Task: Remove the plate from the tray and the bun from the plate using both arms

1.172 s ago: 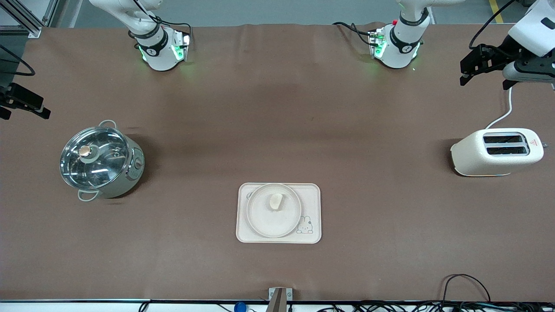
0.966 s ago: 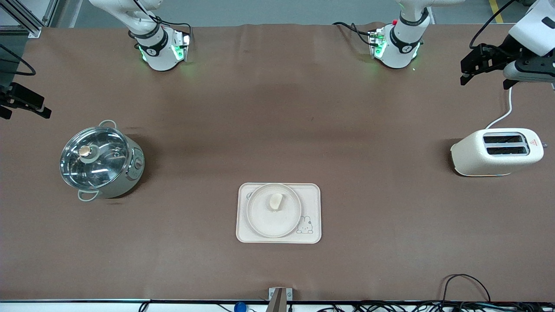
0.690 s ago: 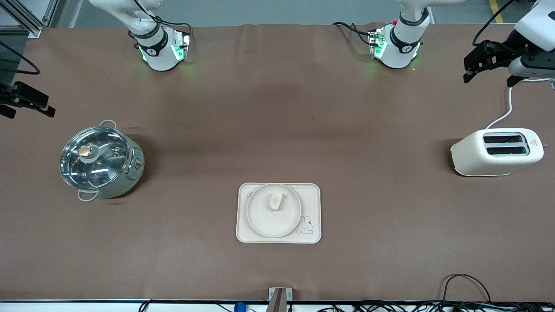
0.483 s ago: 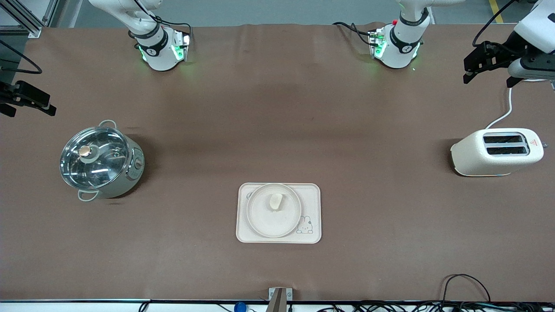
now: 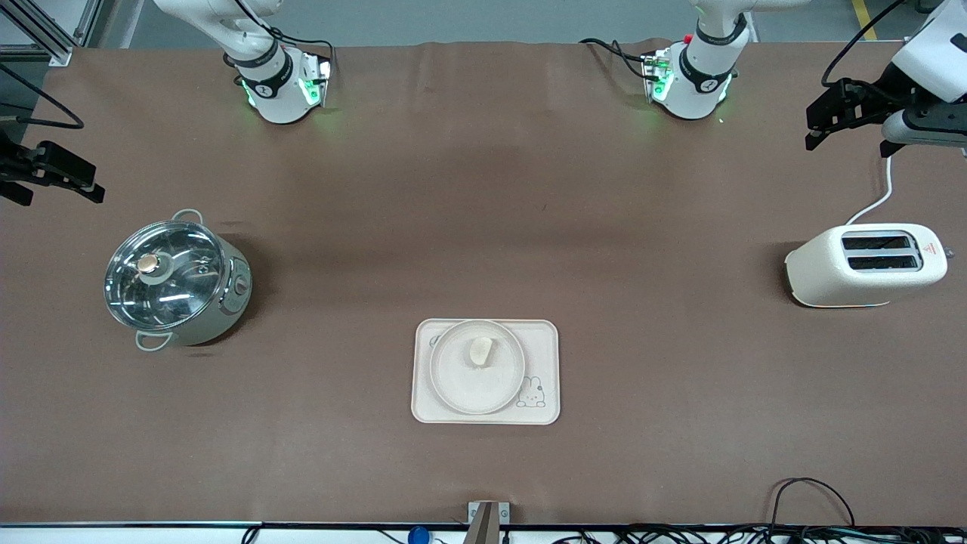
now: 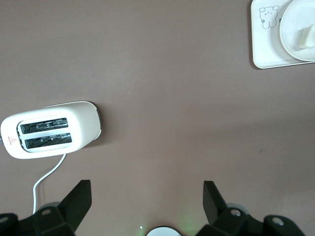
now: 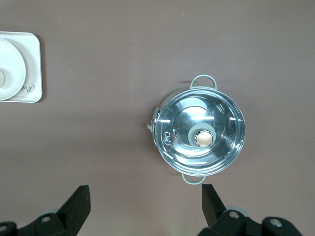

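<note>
Covering the table (image 5: 483,227), brown cloth bears tray (image 5: 544,340); left tool (image 6: 146,201) and right tool (image 7: 145,201) spread wide.

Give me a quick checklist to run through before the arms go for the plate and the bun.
1. Bun sits on the plate: ok.
2. Plate lies on the tray, flat: ok.
3. Left tool open and holding nothing, up over the table's left-arm end near the toaster: ok.
4. Right tool open and holding nothing, up over the right-arm end near the pot: ok.
5. Bare table between each tool and the tray, with toaster and pot well off toward the ends: ok.
6. Room under the plate's rim for a finger: cannot tell.
</note>
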`<state>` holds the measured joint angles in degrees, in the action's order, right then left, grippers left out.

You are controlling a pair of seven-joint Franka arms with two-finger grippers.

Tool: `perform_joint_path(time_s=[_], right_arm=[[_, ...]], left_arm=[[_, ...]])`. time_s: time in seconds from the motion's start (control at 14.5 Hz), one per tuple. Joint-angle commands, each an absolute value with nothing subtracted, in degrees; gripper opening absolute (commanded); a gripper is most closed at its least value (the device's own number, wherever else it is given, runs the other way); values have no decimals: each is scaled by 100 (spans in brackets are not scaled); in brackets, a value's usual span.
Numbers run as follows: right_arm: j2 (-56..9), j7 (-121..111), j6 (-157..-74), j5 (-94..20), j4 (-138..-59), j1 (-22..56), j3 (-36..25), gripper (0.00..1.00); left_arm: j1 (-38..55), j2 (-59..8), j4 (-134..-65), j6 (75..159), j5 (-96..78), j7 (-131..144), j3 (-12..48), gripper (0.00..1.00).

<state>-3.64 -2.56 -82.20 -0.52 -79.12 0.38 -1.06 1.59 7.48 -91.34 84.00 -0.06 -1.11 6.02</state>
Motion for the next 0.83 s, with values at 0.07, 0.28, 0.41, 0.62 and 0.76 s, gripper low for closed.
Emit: perform_joint_path(time_s=[0.07,0.28,0.41,0.62,0.76], right_arm=[[-264,-211,-8306,97,-7989,70,-79,100],[-272,-211,-8288,88,-8016,62,-88,100],[-272,-202,-8279,88,-8024,53,-88,100],[-272,-80,-8331,-261,-8207,157,-79,100],[-272,332,-8682,-710,-8532,298,-88,100]], left_arm=[[150,686,-8974,8262,53,-220,642,100],[141,686,-8982,8262,44,-220,642,100],[141,686,-9000,8262,44,-220,633,100],[149,686,-9009,8262,44,-176,642,100],[149,686,-9017,8262,44,-202,642,100]])
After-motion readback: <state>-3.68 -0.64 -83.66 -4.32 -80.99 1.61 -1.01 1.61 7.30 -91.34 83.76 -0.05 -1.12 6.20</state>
